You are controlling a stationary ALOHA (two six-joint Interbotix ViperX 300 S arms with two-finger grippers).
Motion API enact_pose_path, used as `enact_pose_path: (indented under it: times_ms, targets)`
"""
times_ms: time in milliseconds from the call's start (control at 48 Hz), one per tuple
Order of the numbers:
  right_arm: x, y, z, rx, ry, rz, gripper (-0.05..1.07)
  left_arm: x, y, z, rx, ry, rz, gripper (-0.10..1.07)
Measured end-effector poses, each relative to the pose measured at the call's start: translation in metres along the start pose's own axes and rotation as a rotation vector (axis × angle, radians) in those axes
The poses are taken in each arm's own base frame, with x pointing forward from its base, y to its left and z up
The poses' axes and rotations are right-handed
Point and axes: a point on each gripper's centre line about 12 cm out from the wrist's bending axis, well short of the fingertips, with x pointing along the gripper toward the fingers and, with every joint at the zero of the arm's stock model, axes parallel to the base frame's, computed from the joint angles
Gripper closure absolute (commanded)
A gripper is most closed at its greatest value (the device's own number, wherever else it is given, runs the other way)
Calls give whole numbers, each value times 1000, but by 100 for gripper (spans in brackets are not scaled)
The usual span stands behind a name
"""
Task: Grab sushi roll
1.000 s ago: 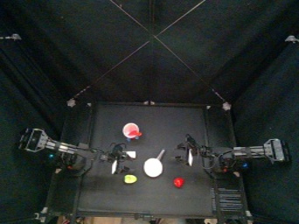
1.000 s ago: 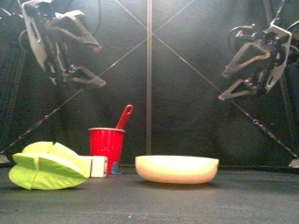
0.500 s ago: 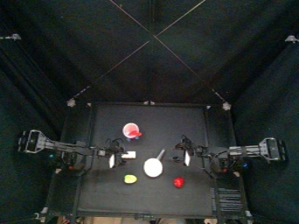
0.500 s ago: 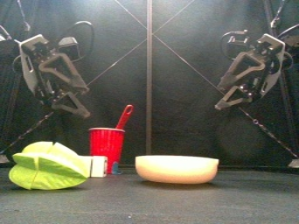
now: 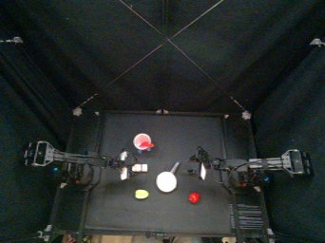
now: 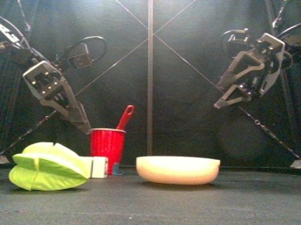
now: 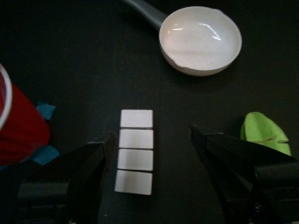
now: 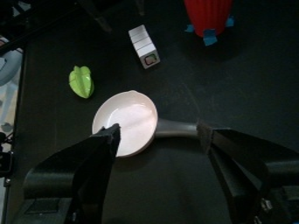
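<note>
Jaws spread wide on your left gripper (image 7: 149, 166) now straddle the sushi roll (image 7: 135, 150), a small white segmented block lying on the black counter (image 7: 82, 52); half a second ago this arm hung higher at the left side, and it has since dropped and swung in over the roll, which suggests the approach is nearly done and only the descent and squeeze remain. Your right gripper (image 8: 158, 140) hovers with open jaws to the right of the white round dish with a handle (image 8: 126, 122). Beside the roll stand a red plastic cup (image 7: 17, 122) and, at the other side, a yellow-green lump (image 7: 267, 133).
</note>
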Motion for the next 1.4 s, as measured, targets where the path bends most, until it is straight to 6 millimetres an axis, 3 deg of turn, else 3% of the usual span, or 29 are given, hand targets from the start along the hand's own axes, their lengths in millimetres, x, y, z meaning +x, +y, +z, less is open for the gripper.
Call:
enact_pose_path:
  times_ms: [271, 875, 1083, 1396]
  targets:
    - [0, -1, -2, -14, 8, -1, 3, 28, 4, -8, 1, 103, 7, -2]
    - [0, 0, -2, -28, 8, 1, 3, 36, 4, -19, -27, 187, 13, 0]
    - [0, 0, -2, -29, 9, 1, 3, 36, 5, -20, -32, 190, 15, 9]
    - [0, 0, -2, -29, 8, 2, 3, 36, 5, -22, -32, 205, 17, 31]
